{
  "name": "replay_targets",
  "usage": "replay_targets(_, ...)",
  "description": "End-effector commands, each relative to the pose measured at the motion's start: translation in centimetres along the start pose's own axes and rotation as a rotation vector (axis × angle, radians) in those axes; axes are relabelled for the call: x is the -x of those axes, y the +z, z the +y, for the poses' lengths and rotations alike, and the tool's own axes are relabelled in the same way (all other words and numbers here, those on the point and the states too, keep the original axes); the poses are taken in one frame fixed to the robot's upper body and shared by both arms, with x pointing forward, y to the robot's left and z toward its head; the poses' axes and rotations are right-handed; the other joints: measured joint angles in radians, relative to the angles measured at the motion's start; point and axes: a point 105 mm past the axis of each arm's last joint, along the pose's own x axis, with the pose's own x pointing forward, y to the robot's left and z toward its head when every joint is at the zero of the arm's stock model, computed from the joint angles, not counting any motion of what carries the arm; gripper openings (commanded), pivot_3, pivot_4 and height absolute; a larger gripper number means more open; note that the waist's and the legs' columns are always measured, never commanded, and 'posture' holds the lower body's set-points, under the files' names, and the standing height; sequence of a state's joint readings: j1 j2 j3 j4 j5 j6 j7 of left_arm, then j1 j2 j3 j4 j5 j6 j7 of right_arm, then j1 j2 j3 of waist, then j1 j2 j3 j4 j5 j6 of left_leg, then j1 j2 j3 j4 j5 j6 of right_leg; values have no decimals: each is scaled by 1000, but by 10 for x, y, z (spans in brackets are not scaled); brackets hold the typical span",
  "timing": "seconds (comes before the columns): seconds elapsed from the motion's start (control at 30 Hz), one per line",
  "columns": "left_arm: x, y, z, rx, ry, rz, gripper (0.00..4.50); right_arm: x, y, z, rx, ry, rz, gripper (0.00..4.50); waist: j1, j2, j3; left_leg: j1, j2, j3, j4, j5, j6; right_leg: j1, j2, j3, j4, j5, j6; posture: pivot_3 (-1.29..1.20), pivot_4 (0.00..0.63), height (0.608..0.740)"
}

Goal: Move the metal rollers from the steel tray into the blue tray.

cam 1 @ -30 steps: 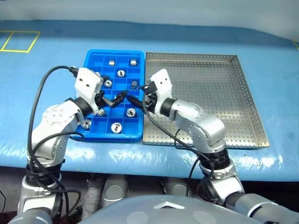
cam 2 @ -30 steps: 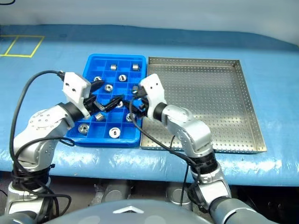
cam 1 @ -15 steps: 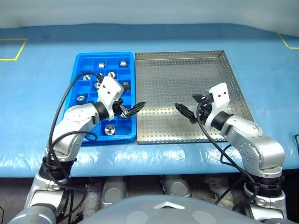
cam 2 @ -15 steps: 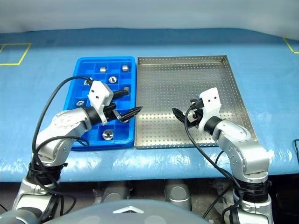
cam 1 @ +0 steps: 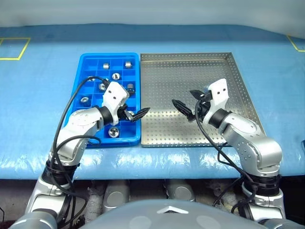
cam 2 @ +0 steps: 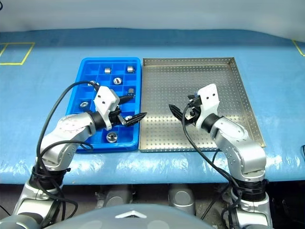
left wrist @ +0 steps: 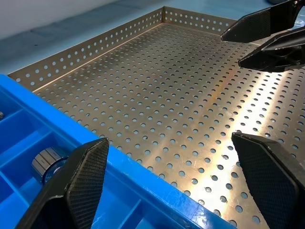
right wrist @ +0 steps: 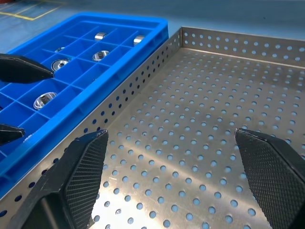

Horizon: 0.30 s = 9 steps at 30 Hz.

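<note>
Metal rollers sit scattered among the square compartments of the blue tray, one near its front edge, several more toward the back rows, each alone in its own cell. Beside it, rims nearly touching, the steel tray lies on the blue-covered table; wherever its perforated floor is visible, it is bare of rollers. The left gripper hangs over the seam between the two trays, its black fingers spread wide with nothing between them, pointing toward the steel tray. The right gripper hovers above the steel tray's floor, pointing back toward the left one, its fingers likewise parted wide and empty. The two sets of fingertips face each other across a stretch of dotted metal, apart and not touching. In the left wrist view, a roller rests on its side in a compartment just inside the blue tray's rim, near one finger.
</note>
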State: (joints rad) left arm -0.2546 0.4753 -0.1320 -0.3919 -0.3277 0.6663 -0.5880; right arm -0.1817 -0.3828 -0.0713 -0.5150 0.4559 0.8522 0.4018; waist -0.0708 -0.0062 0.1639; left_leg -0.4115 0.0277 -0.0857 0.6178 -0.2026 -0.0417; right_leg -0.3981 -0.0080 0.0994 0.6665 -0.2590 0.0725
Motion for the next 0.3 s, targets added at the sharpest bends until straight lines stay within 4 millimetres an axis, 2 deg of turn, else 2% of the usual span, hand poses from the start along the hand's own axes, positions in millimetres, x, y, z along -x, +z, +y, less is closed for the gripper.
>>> replay_targets(0.03, 2, 11, 8, -22, 37, -39, 4500, 0, 11, -1, 34, -10, -44, 4468, 4, 0, 0, 0, 0, 0, 0, 0, 0, 0, 0, 0, 0, 0, 0, -12, 150, 740)
replay_targets(0.3, 1, 15, 12, -30, 54, -62, 4500, -3, 18, -1, 50, -40, -78, 4468, 3, 0, 0, 0, 0, 0, 0, 0, 0, 0, 0, 0, 0, 0, 0, -53, 150, 740)
